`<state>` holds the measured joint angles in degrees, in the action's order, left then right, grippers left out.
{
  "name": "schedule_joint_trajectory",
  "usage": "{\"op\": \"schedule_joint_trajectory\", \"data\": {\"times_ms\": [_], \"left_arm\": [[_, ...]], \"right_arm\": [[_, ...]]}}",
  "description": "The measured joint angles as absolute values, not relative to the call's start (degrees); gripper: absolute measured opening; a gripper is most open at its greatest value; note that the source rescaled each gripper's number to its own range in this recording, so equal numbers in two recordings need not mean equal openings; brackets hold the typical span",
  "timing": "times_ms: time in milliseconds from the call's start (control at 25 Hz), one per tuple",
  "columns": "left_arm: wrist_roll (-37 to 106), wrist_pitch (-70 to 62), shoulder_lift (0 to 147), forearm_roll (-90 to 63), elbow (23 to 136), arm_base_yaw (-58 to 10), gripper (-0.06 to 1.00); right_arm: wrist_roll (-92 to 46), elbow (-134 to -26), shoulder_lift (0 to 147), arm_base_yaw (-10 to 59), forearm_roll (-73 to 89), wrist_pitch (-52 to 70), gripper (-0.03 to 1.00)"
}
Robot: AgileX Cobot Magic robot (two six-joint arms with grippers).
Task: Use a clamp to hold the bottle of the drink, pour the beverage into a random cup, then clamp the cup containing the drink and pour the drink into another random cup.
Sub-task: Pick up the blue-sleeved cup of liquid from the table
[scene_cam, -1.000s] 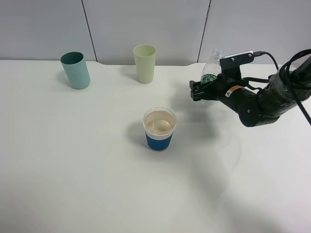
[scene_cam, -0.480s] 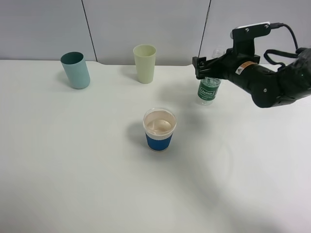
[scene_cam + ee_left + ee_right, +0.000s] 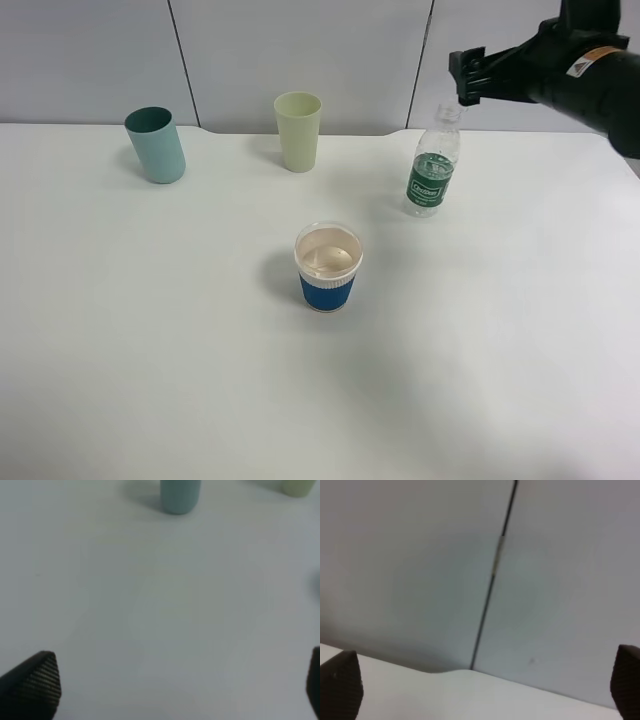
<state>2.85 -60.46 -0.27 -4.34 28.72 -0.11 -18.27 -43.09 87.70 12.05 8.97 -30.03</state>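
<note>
Fingers (image 3: 340,686) of the right gripper (image 3: 463,80) stand wide apart with nothing between them. From the right wrist you see only the grey wall panels (image 3: 420,570) and the far edge of the table (image 3: 150,380). That gripper hangs in the air above the bottle (image 3: 432,175) and does not grip it. The bottle stands upright and uncapped near the far edge of the table, towards the right side. Off to the left, the left gripper (image 3: 172,685) is spread just as wide over bare tabletop, holding nothing. The blue-sleeved paper cup (image 3: 328,268) sits upright about the middle of the table, well apart from the bottle, and clear liquid (image 3: 328,257) shows inside it. The pale yellow-green tumbler (image 3: 298,130) stands upright at the far edge, near its middle. The teal tumbler (image 3: 155,145) sits towards the far left corner, standing upright.
</note>
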Motion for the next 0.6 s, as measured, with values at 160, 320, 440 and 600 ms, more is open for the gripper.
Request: {"op": "schedule_joint_trajectory", "data": {"times_ms": [160, 320, 440, 600], "left_arm": [[2.8, -60.5, -0.3, -4.3, 28.7, -0.1, 1.00], [2.8, -60.5, -0.3, -4.3, 28.7, -0.1, 1.00], [2.8, -60.5, -0.3, -4.3, 28.7, -0.1, 1.00], [2.8, -60.5, -0.3, -4.3, 28.7, -0.1, 1.00]], "right_arm": [[-16.3, -43.1, 82.4, 7.3, 9.0, -23.7, 0.99], [-11.4, -43.0, 76.7, 2.2, 7.8, -18.6, 0.99], [-10.3, -43.0, 73.8, -0.3, 6.8, -16.1, 0.99], [-9.0, -43.0, 65.9, -7.6, 2.8, -9.6, 0.99]]}}
